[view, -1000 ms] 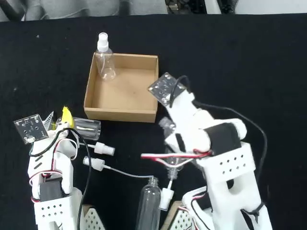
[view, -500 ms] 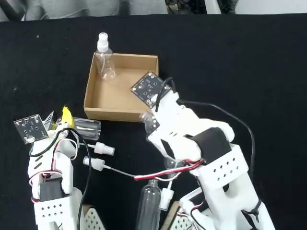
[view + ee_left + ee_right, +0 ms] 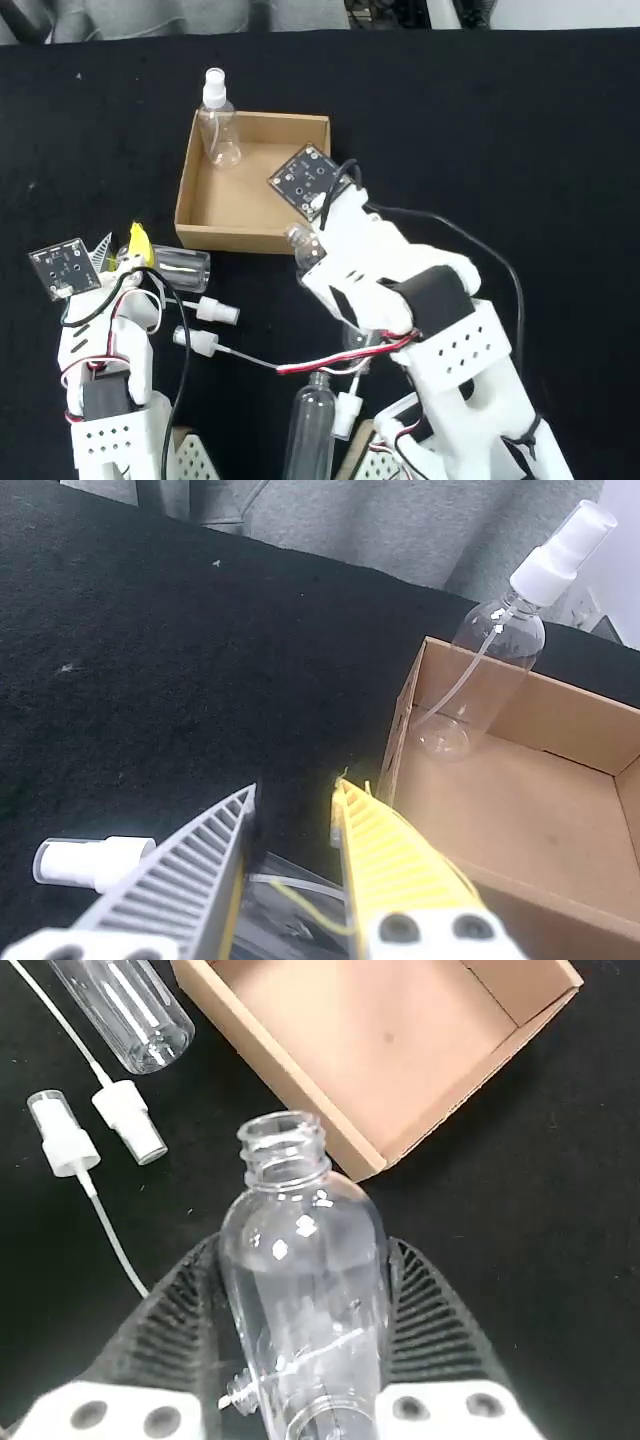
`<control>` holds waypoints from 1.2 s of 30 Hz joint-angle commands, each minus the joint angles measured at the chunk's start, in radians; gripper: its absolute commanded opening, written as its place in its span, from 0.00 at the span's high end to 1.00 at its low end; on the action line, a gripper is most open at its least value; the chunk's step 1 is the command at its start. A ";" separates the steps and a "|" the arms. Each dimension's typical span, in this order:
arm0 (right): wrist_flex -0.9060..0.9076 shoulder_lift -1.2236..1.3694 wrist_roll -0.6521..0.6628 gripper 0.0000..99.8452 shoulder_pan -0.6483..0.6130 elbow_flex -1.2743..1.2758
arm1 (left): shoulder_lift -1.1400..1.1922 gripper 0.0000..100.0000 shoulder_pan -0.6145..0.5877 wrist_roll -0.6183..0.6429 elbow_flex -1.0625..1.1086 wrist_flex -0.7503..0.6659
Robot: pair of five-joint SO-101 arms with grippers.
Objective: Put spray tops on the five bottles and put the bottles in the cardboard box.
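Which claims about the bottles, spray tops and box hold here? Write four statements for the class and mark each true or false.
1. The right gripper grips a clear bottle that has no spray top. True.
2. The cardboard box holds five bottles. False: one capped bottle leans in its far corner.
3. Loose spray tops lie on the black table in front of the box. True.
4. The gripped bottle lies flat on the box floor. False: it is held in the gripper, its open neck near the box's near corner.
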 commanded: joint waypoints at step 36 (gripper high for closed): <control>-0.241 -0.073 -0.083 0.97 0.101 0.260 | 0.002 0.88 -0.096 -0.049 -0.418 0.358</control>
